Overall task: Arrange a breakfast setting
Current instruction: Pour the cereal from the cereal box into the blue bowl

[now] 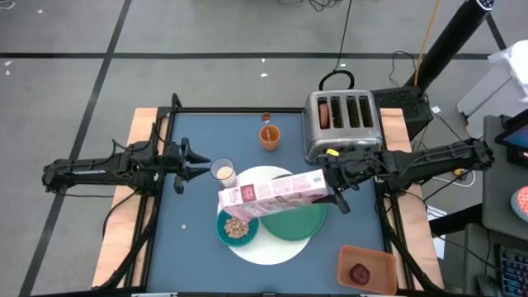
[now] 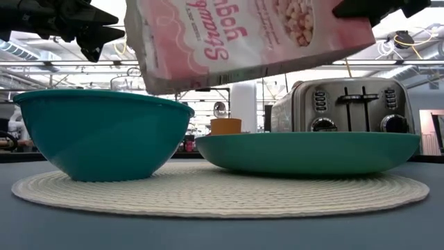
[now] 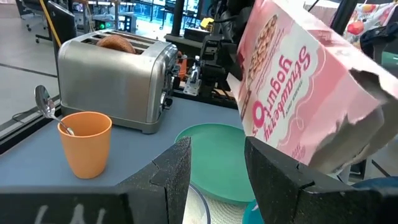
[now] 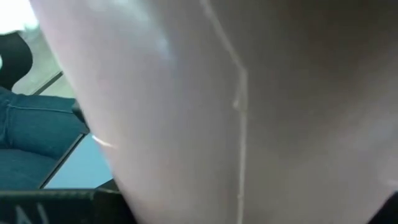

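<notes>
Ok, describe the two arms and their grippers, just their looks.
Both arms are dark, near black, built of slim jointed segments. The left gripper ends in two pointed black fingers, wedge-shaped with flat inner faces. The right gripper looks the same build, with a small yellow mark on the arm just behind it. Black cables trail off near the right arm's base.

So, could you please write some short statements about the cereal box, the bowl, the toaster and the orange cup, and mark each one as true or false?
1. The right gripper holds the pink cereal box tilted above the teal bowl. True.
2. The teal bowl is empty. False: cereal lies in it.
3. The brown ring bread sits in a slot of the toaster. True.
4. The silver spoon lies on the green plate. False: it stands in the orange cup.
5. The left gripper grips the milk glass. False: it is open beside it.
</notes>
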`<state>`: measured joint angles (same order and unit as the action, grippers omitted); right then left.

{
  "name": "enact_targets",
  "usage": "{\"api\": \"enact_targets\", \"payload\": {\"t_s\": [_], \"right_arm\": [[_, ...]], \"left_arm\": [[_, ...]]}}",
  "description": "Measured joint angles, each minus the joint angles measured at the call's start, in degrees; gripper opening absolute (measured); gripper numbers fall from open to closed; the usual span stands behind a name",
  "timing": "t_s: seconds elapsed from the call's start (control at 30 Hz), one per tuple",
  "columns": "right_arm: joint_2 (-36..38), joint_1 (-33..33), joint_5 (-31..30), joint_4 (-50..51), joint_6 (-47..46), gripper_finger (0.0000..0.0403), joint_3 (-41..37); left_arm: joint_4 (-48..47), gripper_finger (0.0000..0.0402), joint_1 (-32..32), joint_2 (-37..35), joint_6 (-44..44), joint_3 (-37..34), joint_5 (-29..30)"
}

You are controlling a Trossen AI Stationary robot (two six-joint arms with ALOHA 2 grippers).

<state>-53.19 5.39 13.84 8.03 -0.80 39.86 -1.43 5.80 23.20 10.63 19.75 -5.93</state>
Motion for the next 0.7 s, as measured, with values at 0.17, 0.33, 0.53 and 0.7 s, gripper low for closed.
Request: {"api": "enact_targets", "payload": {"t_s": [0.17, 0.33, 0.53, 0.7], "right_arm": [[0.49, -0.01, -0.03, 0.12, 0.20, 0.0213, 0.09], [0.54, -0.07, -0.31, -0.40, 0.29, 0.0213, -0.05], [0.22, -0.03, -0.12, 0.16, 0.17, 0.0213, -0.02], [0.01, 0.02, 0.01, 0.46, 0.00, 0.0213, 0.00]], "left_arm": [[-0.02, 0.0157, -0.02, 0.00, -0.02, 0.00, -0.02], [0.00, 0.0157, -0.01, -0.01, -0.12, 0.00, -0.01], [0.00, 0.0157, 0.00, -0.02, -0.19, 0.00, 0.00], [0.02, 0.0157, 0.00, 0.00, -0.24, 0.00, -0.01]]}}
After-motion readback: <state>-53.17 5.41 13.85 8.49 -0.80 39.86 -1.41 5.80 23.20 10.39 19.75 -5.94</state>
